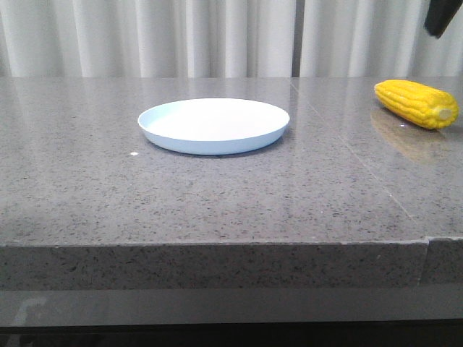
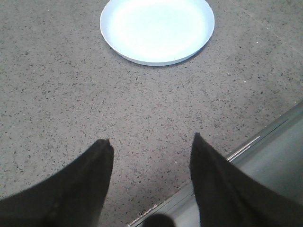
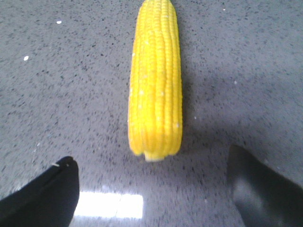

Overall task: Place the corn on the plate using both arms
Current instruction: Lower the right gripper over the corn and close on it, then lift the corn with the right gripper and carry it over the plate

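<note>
The yellow corn (image 1: pixel 414 103) lies on the grey table at the far right, stub end toward the front right. The pale blue plate (image 1: pixel 213 125) sits empty at the table's middle. In the right wrist view the corn (image 3: pixel 155 80) lies lengthwise ahead of my right gripper (image 3: pixel 151 158), which is open and empty, its fingers wide apart just short of the stub end. Only a dark bit of the right arm (image 1: pixel 441 16) shows in the front view. My left gripper (image 2: pixel 151 142) is open and empty above the table's front edge, with the plate (image 2: pixel 157 29) ahead of it.
The speckled grey stone table (image 1: pixel 181 188) has a seam running diagonally at the right (image 1: pixel 347 144). Its front edge (image 2: pixel 246 146) shows in the left wrist view. Pale curtains (image 1: pixel 145 36) hang behind the table.
</note>
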### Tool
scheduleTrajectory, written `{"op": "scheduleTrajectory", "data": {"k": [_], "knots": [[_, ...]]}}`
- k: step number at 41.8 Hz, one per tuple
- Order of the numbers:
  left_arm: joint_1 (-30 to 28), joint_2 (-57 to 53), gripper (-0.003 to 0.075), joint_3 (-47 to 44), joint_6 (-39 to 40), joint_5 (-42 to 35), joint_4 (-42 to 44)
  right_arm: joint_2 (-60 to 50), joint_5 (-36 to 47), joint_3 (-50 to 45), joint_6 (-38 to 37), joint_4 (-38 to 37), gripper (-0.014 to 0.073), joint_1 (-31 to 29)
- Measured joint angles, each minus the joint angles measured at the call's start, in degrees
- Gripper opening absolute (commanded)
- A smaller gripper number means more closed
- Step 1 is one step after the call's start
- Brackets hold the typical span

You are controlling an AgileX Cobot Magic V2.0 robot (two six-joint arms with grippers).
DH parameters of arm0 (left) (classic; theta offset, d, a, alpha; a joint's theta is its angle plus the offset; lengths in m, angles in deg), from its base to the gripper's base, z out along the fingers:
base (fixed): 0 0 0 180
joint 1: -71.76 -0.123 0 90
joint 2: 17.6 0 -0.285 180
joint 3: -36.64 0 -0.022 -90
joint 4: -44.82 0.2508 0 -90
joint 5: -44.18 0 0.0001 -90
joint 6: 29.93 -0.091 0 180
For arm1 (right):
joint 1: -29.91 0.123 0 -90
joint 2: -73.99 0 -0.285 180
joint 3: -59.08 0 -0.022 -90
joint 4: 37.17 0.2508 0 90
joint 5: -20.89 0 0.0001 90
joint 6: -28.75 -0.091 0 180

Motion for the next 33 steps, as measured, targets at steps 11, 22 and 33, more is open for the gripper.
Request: {"op": "scheduleTrajectory", "data": {"k": [11, 22, 33], "knots": [[0.0, 0.0, 0.0368, 0.0, 0.0, 0.0, 0.0, 10.2, 0.0, 5.8, 0.3, 0.0, 0.0654, 0.0], [0.6, 0.0, 0.0368, 0.0, 0.0, 0.0, -0.1, 17.1, 0.3, 8.8, 0.0, 0.0, 0.059, 0.0], [0.6, 0.0, 0.0368, 0.0, 0.0, 0.0, -0.1, 18.2, -0.7, 9.7, 0.3, 0.0, 0.0278, 0.0]]}}
